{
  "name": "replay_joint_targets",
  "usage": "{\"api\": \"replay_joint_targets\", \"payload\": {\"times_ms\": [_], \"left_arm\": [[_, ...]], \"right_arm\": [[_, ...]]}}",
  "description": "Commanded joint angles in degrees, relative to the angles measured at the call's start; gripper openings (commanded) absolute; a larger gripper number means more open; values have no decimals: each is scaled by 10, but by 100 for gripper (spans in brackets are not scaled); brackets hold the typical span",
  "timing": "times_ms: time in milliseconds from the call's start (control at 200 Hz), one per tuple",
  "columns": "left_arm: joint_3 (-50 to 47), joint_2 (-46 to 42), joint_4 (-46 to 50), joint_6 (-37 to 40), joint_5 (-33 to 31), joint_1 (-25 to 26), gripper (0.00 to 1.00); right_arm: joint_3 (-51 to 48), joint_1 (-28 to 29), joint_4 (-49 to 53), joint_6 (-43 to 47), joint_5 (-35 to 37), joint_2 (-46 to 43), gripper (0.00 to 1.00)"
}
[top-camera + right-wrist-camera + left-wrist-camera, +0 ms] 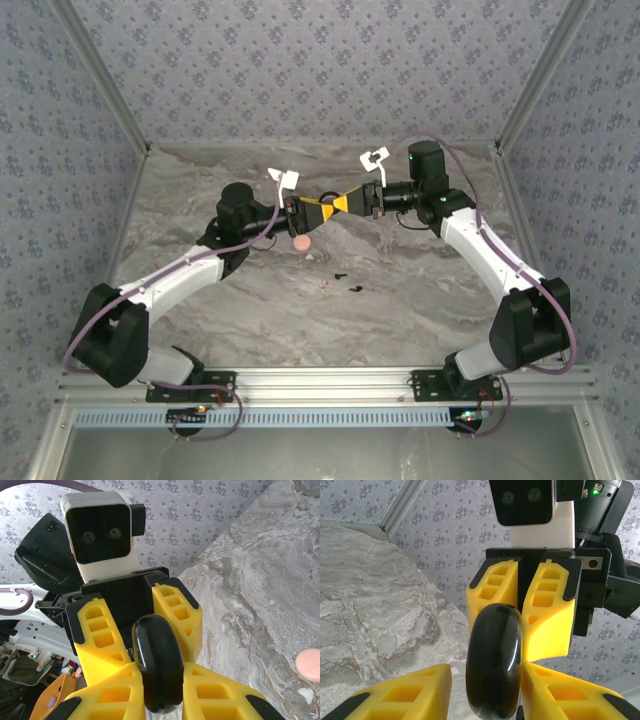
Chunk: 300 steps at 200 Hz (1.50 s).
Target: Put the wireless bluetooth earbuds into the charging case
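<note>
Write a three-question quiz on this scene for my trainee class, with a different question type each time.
1. True or false: the black charging case lies on the marble table.
2. Where is the pink disc? A) held up in the air, B) lying on the table, C) resting on an arm's base.
3. How many earbuds lie loose on the table?

Key
1. False: the case is up in the air, the right gripper shut on it, with the left gripper set around its other end.
2. B.
3. Two, both outside the case.
</note>
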<state>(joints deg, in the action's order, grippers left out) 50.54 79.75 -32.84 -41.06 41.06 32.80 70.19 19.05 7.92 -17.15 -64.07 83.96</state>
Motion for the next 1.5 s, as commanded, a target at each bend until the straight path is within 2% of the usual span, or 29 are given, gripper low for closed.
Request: {"api": "replay_joint_targets", "payload": {"times_ms": [0,115,290,480,570,685,760,885,1039,1144,1494], "left_arm": [[22,5,-17,1,-4,4,40],[23,4,-16,3,-5,5,35],[24,5,-6,6,-11,5,19],[51,0,101,75,-35,6,13],[56,-3,140,121,-70,5,13],[26,-10,91,196,-81,6,14],[19,-11,87,249,-71,7,15],[41,2,132,305,-52,6,16],[55,18,133,347,-6,8,18],[39,13,107,375,-4,13,20],[36,10,89,398,41,23,20]], "right_arm": [[-3,5,-1,2,-16,-17,18],[-3,5,3,5,-18,-18,18],[4,10,41,31,-15,-19,22],[6,5,102,64,55,-49,47],[3,-5,117,67,81,-70,50],[11,-8,167,95,130,-90,53],[19,-8,197,114,141,-94,54],[30,2,228,135,157,-95,54],[41,18,253,158,194,-93,55],[50,26,262,169,204,-87,55],[72,49,292,189,228,-64,56]]}}
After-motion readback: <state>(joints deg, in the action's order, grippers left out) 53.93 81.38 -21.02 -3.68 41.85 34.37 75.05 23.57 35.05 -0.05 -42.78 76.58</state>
